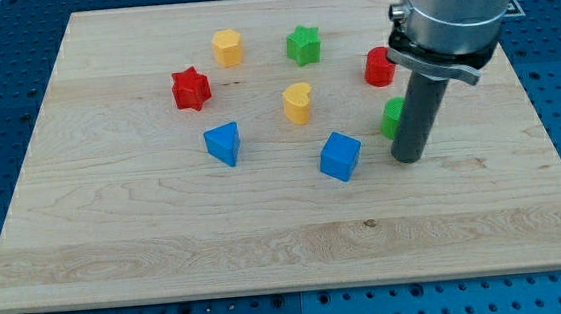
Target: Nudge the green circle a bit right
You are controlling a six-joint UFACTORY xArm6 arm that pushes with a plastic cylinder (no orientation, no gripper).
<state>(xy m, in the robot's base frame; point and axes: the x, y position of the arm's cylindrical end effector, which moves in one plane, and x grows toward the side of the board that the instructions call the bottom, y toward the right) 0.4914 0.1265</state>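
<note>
In the one camera view, the green circular plastic block (392,117) sat toward the right side of the pale wooden board (166,226), largely hidden behind the dark rod of the arm. My tip (408,157) rested on the board just right of and slightly below that green circle, seemingly touching or nearly touching it. There were no fingers to open or close; the rod held nothing. Just above the green circle stood a red cylinder-like block (379,66); to its lower left was a blue cube (340,156), and further left a yellow heart-shaped block (297,103). As I judged it, the tip stood on the wrong side for a rightward nudge: it would do best to circle round to the green circle's left, clear of the blue cube, then push gently and briefly.
</note>
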